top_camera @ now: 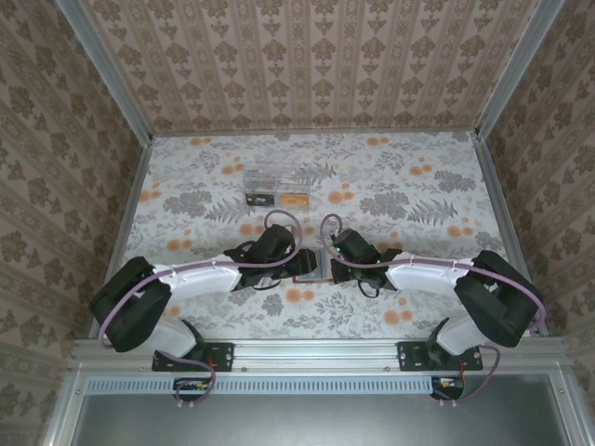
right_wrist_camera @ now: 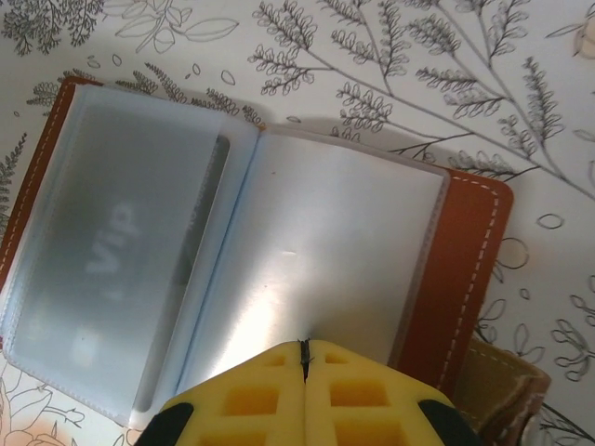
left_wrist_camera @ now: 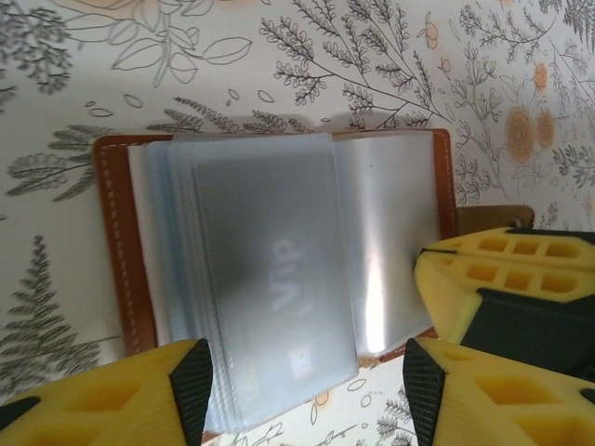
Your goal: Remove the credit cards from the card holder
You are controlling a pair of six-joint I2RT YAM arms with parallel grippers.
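The card holder [right_wrist_camera: 469, 251] lies open and flat on the worktop [top_camera: 390, 186] between the arms; it looks light and bendy, with thin, slippery see-through pockets [left_wrist_camera: 260, 269]. The right end effector [right_wrist_camera: 303, 358] is clenched at the edge of the right page, pinching or pressing, I cannot tell which. The left end effector [left_wrist_camera: 307, 381] is released, its fingers either side of the pockets, and should take the stiff VIP card [right_wrist_camera: 112, 251] by its edge

Observed: the left arm [top_camera: 177, 283] and right arm [top_camera: 437, 274] each have white link shells with black joint housings, on a black base plate [top_camera: 216, 354] fixed to an aluminium rail [top_camera: 316, 351]. A mauve cable [top_camera: 284, 219] loops along each arm. The left gripper [left_wrist_camera: 307, 383] carries yellow moulded fingers [left_wrist_camera: 112, 404] with rectangular recesses and black tips. The right gripper [right_wrist_camera: 304, 347] matches in yellow and black.
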